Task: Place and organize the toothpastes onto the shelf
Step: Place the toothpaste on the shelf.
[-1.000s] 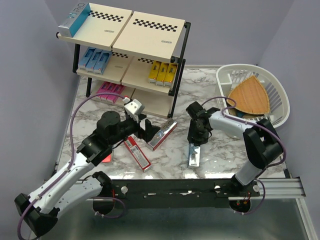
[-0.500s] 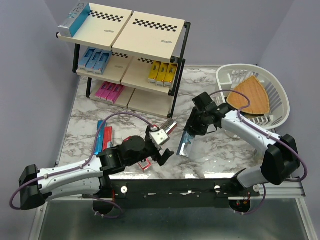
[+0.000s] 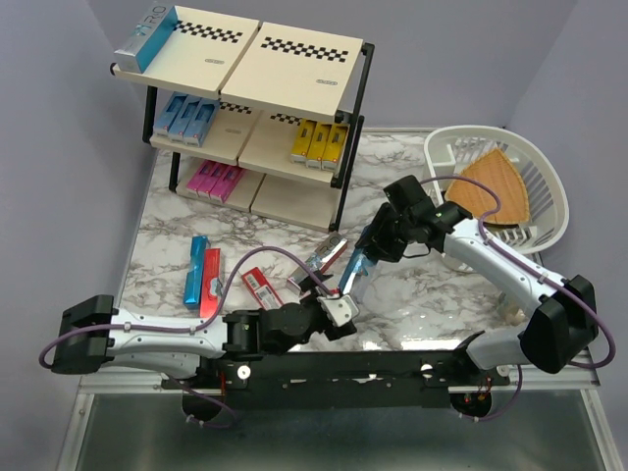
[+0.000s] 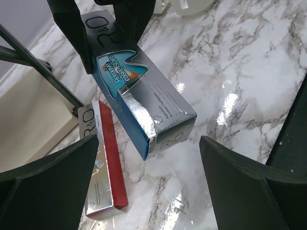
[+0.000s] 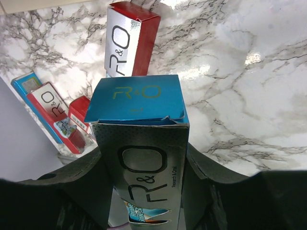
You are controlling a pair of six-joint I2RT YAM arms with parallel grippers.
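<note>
Above the marble worktop (image 3: 422, 294), in front of the shelf (image 3: 294, 61), the right claw (image 3: 378, 238) clamps a blue-and-silver toothpaste box (image 3: 353, 272) aloft; the left claw (image 3: 332, 296) gapes wide, empty, near its free end.

Both arms are bolted to a long black metal mounting rail (image 3: 392, 378). The left arm (image 3: 157, 334) and the right arm (image 3: 496, 260) share one build: rounded glossy white shell links between chunky matt black joint housings. Beyond the rail, a thin purple cable (image 3: 270, 249) loops off the left arm, and another purple cable (image 3: 461, 180) trails along the right one. The left gripper (image 4: 148, 143) has broad, wedge-shaped black fingers (image 4: 48, 177), with a small white block (image 3: 342, 308) at its wrist. The right gripper (image 5: 144, 151) has dark, curved fingers (image 5: 76, 191).
</note>
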